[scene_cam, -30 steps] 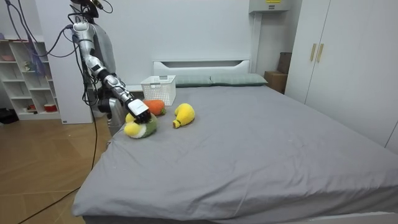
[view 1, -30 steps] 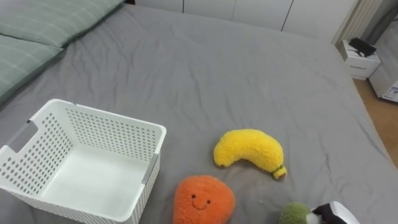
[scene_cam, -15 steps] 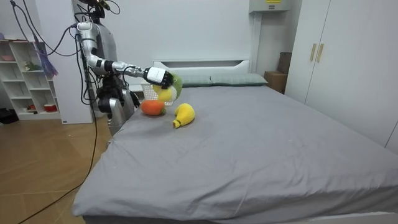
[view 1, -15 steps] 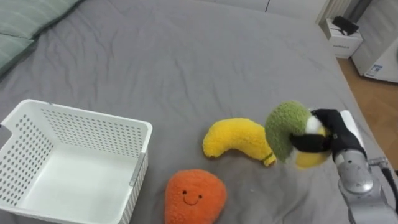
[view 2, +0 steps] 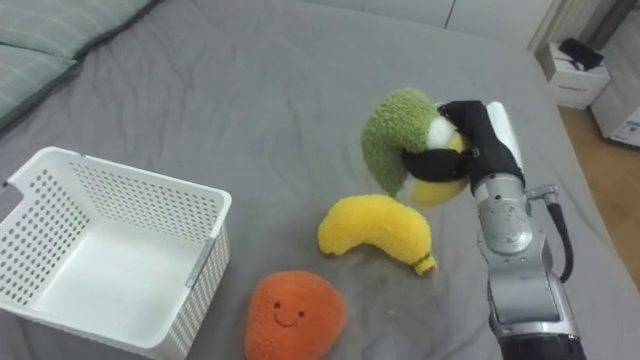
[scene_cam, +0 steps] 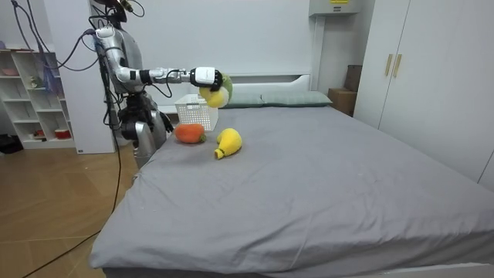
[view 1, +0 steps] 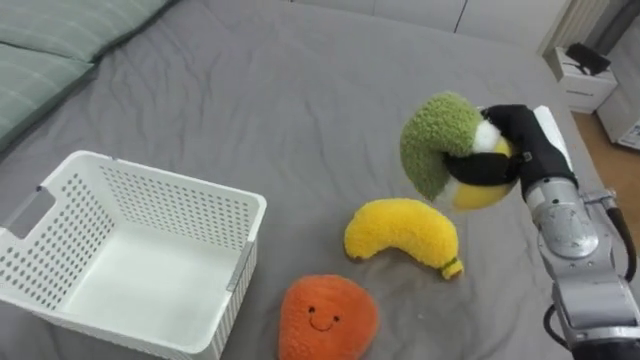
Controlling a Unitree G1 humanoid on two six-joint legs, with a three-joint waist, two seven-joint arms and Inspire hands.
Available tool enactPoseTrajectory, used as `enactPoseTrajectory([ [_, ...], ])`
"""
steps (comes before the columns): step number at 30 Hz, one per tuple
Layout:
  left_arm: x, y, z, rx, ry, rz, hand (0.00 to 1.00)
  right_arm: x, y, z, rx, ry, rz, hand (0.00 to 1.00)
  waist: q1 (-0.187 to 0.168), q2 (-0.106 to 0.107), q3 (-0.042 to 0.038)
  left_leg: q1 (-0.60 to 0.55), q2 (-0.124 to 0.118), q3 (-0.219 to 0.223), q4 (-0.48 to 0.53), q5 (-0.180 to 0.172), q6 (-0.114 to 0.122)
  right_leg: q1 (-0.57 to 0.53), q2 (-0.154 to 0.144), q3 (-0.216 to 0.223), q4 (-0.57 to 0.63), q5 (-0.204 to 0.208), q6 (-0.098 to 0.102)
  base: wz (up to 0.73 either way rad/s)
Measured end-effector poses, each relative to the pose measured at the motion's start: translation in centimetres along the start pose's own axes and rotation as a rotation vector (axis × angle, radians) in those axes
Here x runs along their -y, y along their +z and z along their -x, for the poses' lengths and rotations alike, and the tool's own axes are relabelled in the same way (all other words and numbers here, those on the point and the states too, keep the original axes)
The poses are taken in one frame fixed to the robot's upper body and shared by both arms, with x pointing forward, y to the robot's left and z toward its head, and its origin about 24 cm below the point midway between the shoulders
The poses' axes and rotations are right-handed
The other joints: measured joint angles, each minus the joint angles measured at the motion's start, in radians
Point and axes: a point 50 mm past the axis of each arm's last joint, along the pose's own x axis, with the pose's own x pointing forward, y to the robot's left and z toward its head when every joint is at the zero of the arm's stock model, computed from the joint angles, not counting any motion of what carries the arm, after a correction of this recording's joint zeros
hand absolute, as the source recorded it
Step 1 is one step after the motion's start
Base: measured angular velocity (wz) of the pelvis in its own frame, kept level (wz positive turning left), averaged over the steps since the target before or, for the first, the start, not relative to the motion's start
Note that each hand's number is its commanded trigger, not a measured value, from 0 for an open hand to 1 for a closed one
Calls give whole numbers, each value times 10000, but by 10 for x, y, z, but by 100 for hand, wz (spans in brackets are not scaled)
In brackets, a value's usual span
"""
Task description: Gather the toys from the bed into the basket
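Note:
My right hand [view 1: 520,140] [view 2: 470,135] is shut on a green and yellow plush toy [view 1: 448,150] [view 2: 400,145], held in the air above the grey bed [view 1: 300,110]. Below it lies a yellow plush banana [view 1: 402,232] [view 2: 375,230]. An orange plush with a smiling face [view 1: 326,318] [view 2: 292,315] rests near the bed's front edge. A white perforated basket [view 1: 190,205] [view 2: 150,190] stands empty at the left. In the room view I stand at the bed's side with my right hand [scene_cam: 205,76] stretched out, holding the green and yellow toy [scene_cam: 216,91] above the bed.
Green striped pillows [view 1: 60,50] lie at the bed's far left. A white box stands beyond the bed's far right corner. In the room view a shelf unit [scene_cam: 31,96] stands behind me and wardrobes [scene_cam: 432,77] line the room view's right.
My right hand has lifted the green and yellow toy from the bed's front edge up into the air and moved it forward, away from me. The banana and orange plush stayed put.

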Motion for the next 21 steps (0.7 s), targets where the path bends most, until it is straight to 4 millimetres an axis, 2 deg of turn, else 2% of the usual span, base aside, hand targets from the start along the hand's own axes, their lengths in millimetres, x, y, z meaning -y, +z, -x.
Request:
enactPoseTrajectory([
  [5, 2, 0, 1, 2, -24, 20, 0, -7, 17, -8, 545, 467, -115, 100, 290, -135, 60, -133, -91, -325, 30, 78, 34, 43, -65, -346, -22, 0, 1, 23],
  [7, 2, 0, 1, 34, -8, 54, 0, -13, 20, -8, 626, 809, -3, 100, 549, -295, 59, -304, -126, -547, 92, 103, 30, -16, -82, -544, -32, 0, 1, 24],
  [11, 4, 4, 1, 145, -76, -2, 0, -20, 27, -14, 669, 1099, 163, 100, 823, -321, 73, -438, -213, -814, 208, 133, 49, 14, -136, -897, -37, -1, 2, 22],
  [14, 3, 7, 0, 146, -81, 66, 0, -24, 34, -17, 858, 1333, 190, 100, 1154, -340, 78, -512, -257, -990, 209, 188, 69, 30, -177, -1057, -36, -3, 5, 19],
  [19, 2, 14, -1, 250, -171, 111, 0, -41, 49, -19, 1216, 2112, 740, 100, 1527, -445, 132, -604, -346, -1317, 209, 273, 68, 65, -212, -1299, -40, -4, 6, 20],
  [21, 2, 19, -2, 355, -217, 107, 0, -52, 58, -19, 1489, 2397, 1253, 100, 1696, -489, 176, -753, -403, -1543, 236, 339, 66, 17, -229, -1341, -49, -7, 11, 33],
])
